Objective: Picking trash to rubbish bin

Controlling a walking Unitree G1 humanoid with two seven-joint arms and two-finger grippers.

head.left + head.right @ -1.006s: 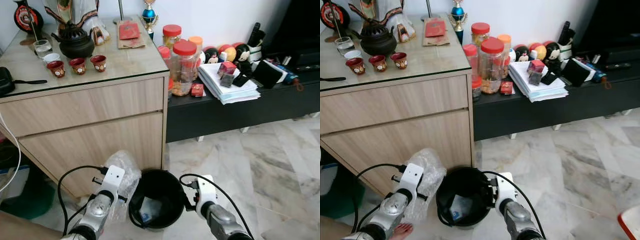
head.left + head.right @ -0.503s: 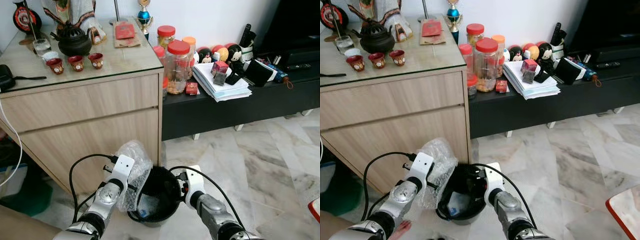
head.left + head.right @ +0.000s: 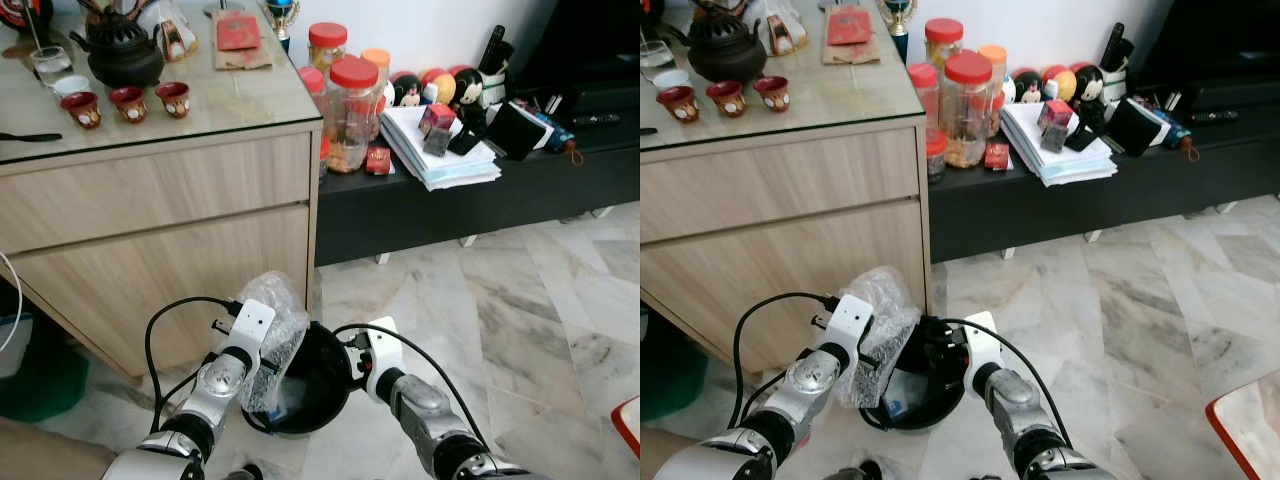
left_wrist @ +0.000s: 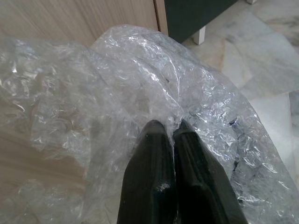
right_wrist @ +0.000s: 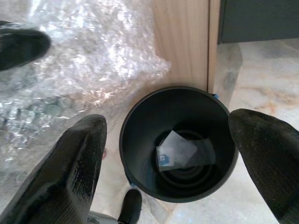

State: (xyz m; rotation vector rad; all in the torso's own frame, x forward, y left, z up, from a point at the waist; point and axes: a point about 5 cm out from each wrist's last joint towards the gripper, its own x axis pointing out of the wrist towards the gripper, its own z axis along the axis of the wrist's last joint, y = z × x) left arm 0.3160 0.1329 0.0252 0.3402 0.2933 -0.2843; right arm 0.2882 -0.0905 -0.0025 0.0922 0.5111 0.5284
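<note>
Left tool pinches bubble wrap, apparently over black bin rim.

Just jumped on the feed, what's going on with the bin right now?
The left gripper is shut on a crumpled sheet of bubble wrap, holding it at the rim of the black rubbish bin on the floor beside the wooden cabinet. The right gripper hangs open above the bin. A small packet already lies at the bottom; the wrap is not in yet.
</note>
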